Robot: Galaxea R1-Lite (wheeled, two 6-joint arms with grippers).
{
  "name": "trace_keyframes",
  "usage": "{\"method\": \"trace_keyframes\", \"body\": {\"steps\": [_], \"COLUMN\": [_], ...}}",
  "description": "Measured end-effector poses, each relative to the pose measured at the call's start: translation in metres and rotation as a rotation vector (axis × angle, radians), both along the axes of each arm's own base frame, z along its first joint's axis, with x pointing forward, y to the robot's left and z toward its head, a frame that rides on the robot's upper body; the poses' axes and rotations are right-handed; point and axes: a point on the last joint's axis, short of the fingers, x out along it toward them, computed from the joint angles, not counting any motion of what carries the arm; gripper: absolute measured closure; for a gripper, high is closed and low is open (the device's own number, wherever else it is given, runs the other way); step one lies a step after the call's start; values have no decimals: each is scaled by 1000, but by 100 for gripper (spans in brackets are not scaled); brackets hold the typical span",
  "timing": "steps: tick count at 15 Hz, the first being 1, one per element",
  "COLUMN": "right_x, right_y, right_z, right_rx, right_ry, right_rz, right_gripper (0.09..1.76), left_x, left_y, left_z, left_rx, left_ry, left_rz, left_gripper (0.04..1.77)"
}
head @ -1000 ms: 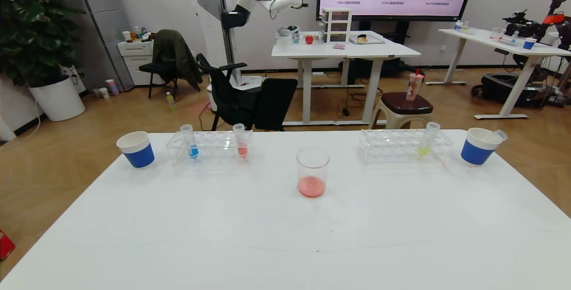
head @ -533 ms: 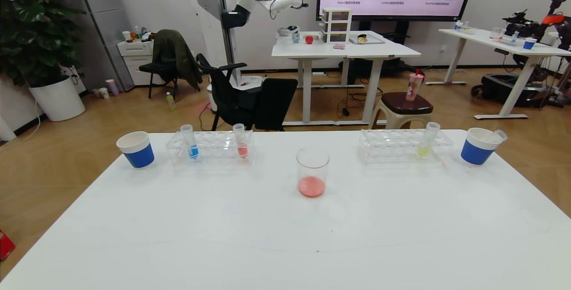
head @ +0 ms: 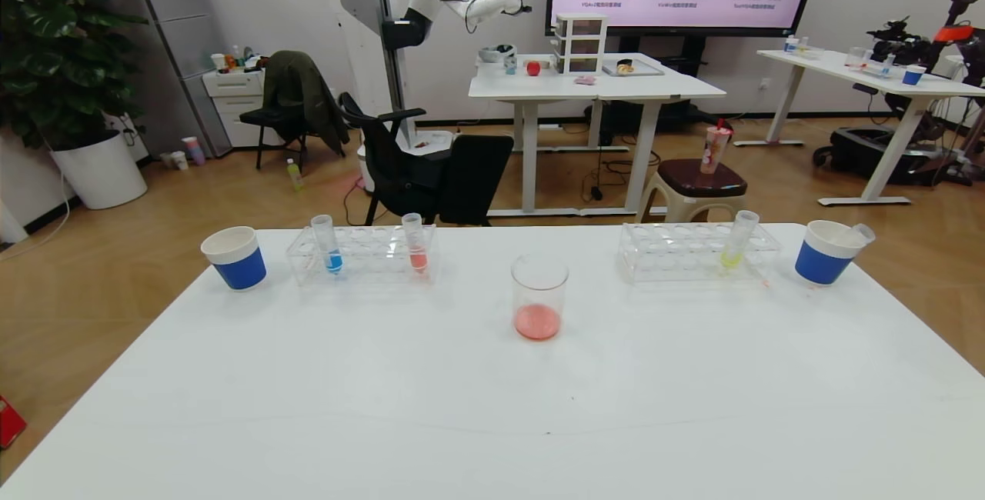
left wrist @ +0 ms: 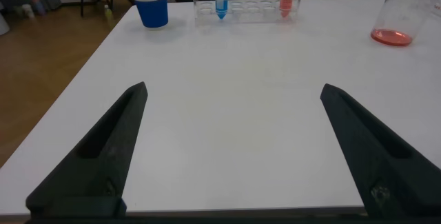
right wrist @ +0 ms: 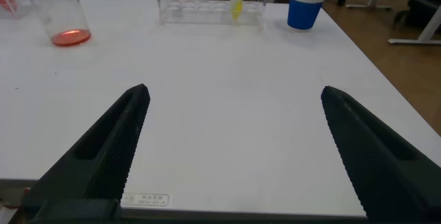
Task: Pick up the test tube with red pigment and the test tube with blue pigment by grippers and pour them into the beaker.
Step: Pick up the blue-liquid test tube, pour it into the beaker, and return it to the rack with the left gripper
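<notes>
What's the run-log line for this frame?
left gripper: open, empty, low over table | right gripper: open, empty | blue tube, red tube: racked | beaker: red liquid inside

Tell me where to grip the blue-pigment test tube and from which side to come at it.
Grip the test tube with blue pigment on its bare upper section just under the flared rim, coming from the near, table-centre side. It stands upright in the clear rack, whose walls cover its lower part.

Bright, even room light — the white table (head: 308, 377) shows only faint shadows; distant background slightly soft.
</notes>
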Motion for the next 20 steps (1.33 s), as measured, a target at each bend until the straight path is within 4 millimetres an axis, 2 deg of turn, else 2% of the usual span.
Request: {"method": "trace_keyframes", "body": {"steps": [10,13,16,18,20], "right_x": [0,0,0,0,0], "right_y": [0,0,0,0,0], "right_z": [0,0,0,0,0], "right_rx": [0,0,-1,0,0], "right_ry": [0,0,0,0,0], "right_rz": [0,0,0,0,0], "right_gripper": [11,11,11,11,11], "left_x": [0,-6,0,18,51], "left_y": [0,0,0,-1,-2], "left_z": [1,30,79,113,138], "left_rx": [9,17,15,13,11], "left_ry": [-7,-76,-94,-90,-83], "left_rz": [-10,-22,-39,-49,-53], "left_gripper": [6,6,6,6,6]}}
